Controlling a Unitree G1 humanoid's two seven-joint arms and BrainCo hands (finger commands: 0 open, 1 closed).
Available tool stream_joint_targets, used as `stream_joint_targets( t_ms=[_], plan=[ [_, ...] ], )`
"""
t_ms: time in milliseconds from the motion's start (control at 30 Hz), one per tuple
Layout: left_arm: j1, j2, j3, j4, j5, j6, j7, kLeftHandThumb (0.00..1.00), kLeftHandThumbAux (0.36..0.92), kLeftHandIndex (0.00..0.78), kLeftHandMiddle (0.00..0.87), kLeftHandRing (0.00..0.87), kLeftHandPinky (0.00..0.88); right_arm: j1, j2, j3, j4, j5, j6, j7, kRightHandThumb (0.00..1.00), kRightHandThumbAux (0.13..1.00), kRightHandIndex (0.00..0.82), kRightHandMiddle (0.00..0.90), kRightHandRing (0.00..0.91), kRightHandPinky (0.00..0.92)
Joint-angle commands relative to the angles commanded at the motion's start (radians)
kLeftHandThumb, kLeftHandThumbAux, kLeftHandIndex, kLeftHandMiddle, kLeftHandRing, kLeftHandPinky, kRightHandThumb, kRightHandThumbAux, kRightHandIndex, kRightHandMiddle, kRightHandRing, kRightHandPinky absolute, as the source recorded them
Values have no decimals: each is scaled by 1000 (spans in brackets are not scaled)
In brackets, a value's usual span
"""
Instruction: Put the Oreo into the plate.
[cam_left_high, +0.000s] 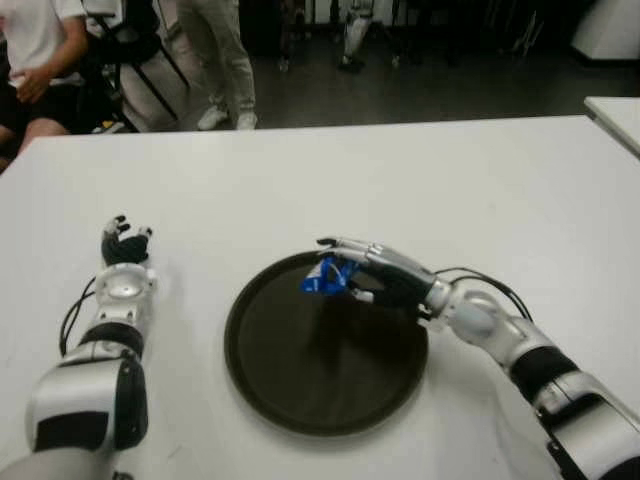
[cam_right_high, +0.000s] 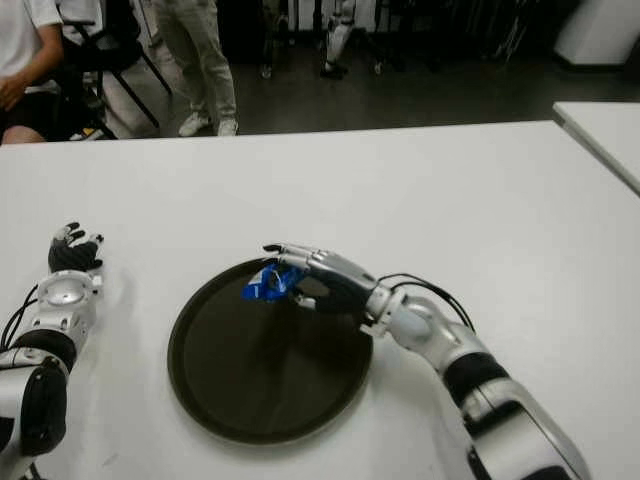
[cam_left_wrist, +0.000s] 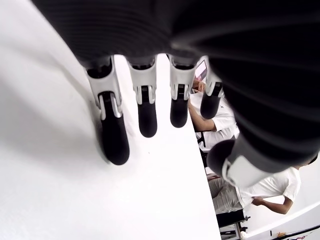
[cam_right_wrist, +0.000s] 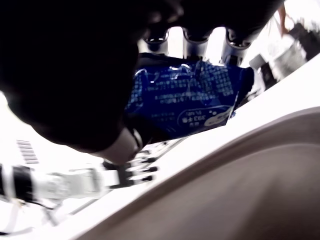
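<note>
1. Blue Oreo packet (cam_left_high: 323, 277) pinched in the right hand (cam_left_high: 372, 272), over the far rim of the dark round plate (cam_left_high: 300, 390). Plate near the middle of the white counter (cam_left_high: 420, 180), closer to the near edge. Left hand (cam_left_high: 124, 246) showing beside the plate, on its left, toward the counter's left edge, fingers loosely spread and holding nothing. Seated person (cam_left_high: 35, 60) and standing legs (cam_left_high: 222, 60) beyond the far edge.

2. Same layout from the right eye: packet (cam_right_high: 268, 283) gripped by the right hand (cam_right_high: 318, 279) above the plate's far rim (cam_right_high: 200, 300); left hand (cam_right_high: 72, 250) well apart from the plate.

3. Left wrist: four dark fingertips (cam_left_wrist: 114, 142) extended over bare white counter (cam_left_wrist: 75, 200), thumb alongside, nothing grasped. Whether touching the surface, cannot tell. People in white shirts (cam_left_wrist: 260, 190) past the counter edge.

4. Right wrist: glossy blue packet (cam_right_wrist: 195, 102) clamped between fingers (cam_right_wrist: 195, 47) and thumb, hanging just above the brown plate (cam_right_wrist: 240, 190). Left hand (cam_right_wrist: 127, 172) farther off on the counter.
</note>
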Motion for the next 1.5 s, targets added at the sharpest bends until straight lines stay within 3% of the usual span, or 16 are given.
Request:
stream_joint_targets(
  t_ms=[233,567,900,1067,1500],
  plan=[
    [-1,0,1,0,-1,-3,-1,163,642,36,135,123,66,43,1,-20,-89,96,48,129,701,728,414,67,135,185],
    [-1,0,6,0,-6,-1,-6,167,634,25,128,115,65,70,10,-49,-146,113,84,186,702,728,414,70,141,191],
    [-2,-1,7,-1,-6,-5,-2,175,634,25,124,107,53,71,30,-64,-140,116,95,217,703,727,414,74,144,191],
    [-1,1,2,-1,-2,-5,-1,166,636,36,148,137,92,62,38,-67,-134,107,108,225,700,728,414,73,141,181],
    [-2,0,1,-2,0,-3,12,170,630,31,130,123,77,51,72,-78,-100,80,98,196,702,729,414,53,134,194]
  ],
)
